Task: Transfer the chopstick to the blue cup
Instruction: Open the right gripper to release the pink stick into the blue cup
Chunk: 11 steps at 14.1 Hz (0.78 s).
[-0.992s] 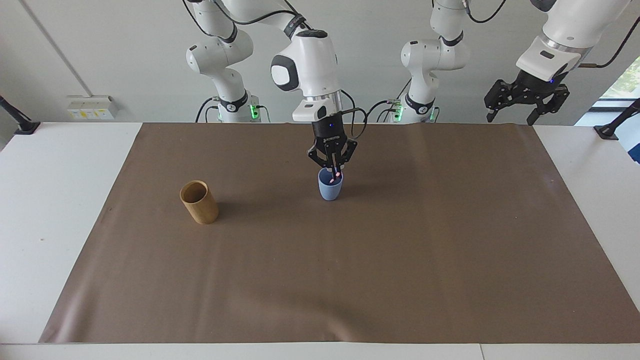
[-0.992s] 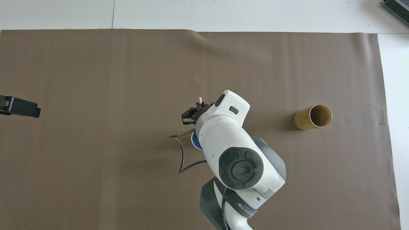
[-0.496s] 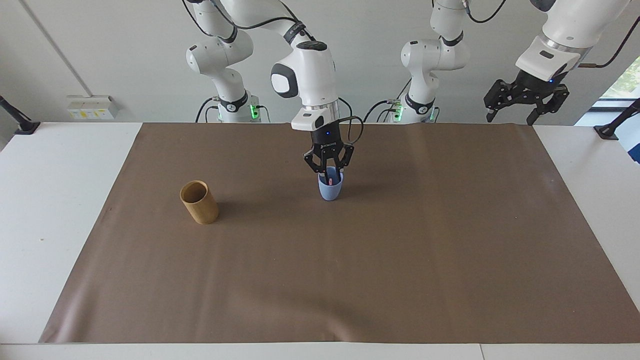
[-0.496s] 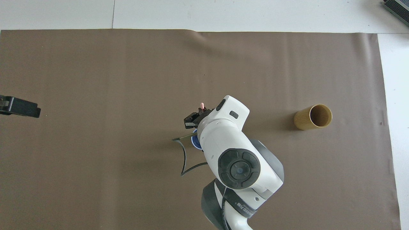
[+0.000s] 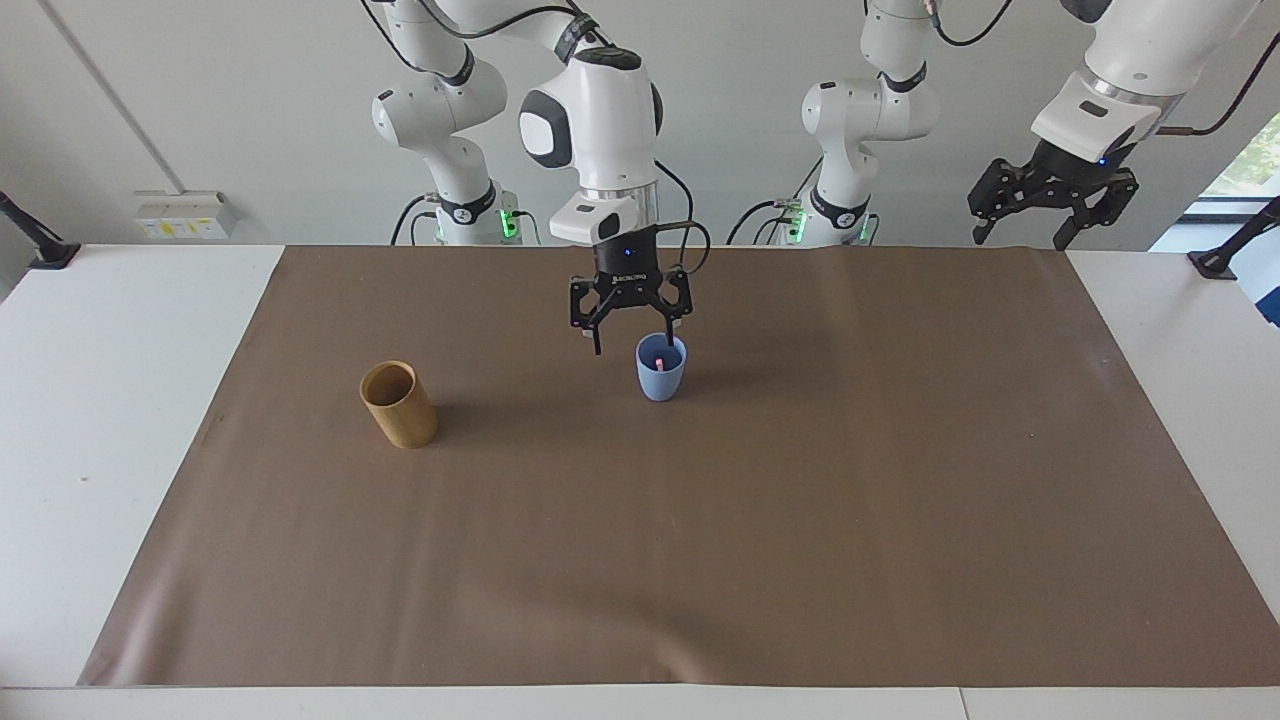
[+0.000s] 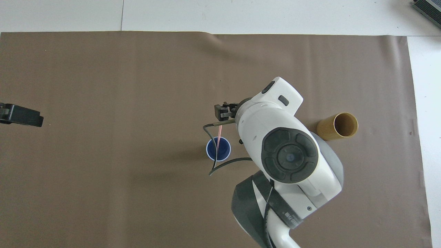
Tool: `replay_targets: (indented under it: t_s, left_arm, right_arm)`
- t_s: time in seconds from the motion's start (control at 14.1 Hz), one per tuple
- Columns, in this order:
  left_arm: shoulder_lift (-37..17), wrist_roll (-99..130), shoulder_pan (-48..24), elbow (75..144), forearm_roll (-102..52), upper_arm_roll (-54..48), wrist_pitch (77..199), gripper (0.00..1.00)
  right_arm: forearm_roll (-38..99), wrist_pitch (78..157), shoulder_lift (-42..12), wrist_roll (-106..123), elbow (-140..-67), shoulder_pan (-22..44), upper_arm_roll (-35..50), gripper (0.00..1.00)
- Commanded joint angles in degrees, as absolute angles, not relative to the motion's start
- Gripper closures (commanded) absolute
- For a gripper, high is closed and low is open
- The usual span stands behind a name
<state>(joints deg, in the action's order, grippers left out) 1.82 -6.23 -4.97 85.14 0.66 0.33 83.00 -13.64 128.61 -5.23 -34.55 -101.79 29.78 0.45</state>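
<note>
The blue cup (image 5: 661,375) (image 6: 218,151) stands upright on the brown mat, near the robots' edge at mid-table. One pink chopstick (image 5: 661,357) (image 6: 219,135) stands in it, leaning against the rim. My right gripper (image 5: 634,345) (image 6: 224,113) hangs open just above the cup, shifted a little toward the right arm's end, with nothing between its fingers. My left gripper (image 5: 1022,238) (image 6: 20,115) waits open and raised at the left arm's end of the table.
A tan bamboo-coloured cup (image 5: 398,404) (image 6: 337,126) stands upright toward the right arm's end. The brown mat (image 5: 700,560) covers most of the white table.
My right gripper opened and let go of the chopstick, then rose and swung slightly toward the right arm's end. The chopstick now rests in the blue cup. The left arm stayed put.
</note>
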Motion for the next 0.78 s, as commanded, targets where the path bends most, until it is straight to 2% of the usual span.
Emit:
replay_targets:
  t_s: [0.0,0.21,0.5,0.71]
  left_arm:
    - [2.99,-6.07,-4.57,86.13,1.14,0.09,82.70,0.00]
    - [2.99,-5.98,-4.57,86.22,1.05,0.09,82.26,0.00]
    - [3.25,-6.06,-4.83,86.66,1.05,0.09,81.65,0.00]
    - [3.34,-6.15,-5.18,86.66,1.14,0.09,81.21,0.00]
  right_arm:
    - [-11.89,123.24,-2.56,-34.11,-100.29,25.42,0.97,0.00]
    - [-7.91,114.03,-0.36,-29.10,-96.17,21.46,0.79,0.00]
    - [-4.40,101.72,-0.26,-28.57,-88.78,16.53,0.79,0.00]
    - [-3.87,95.73,0.52,-25.51,-86.49,13.11,0.70,0.00]
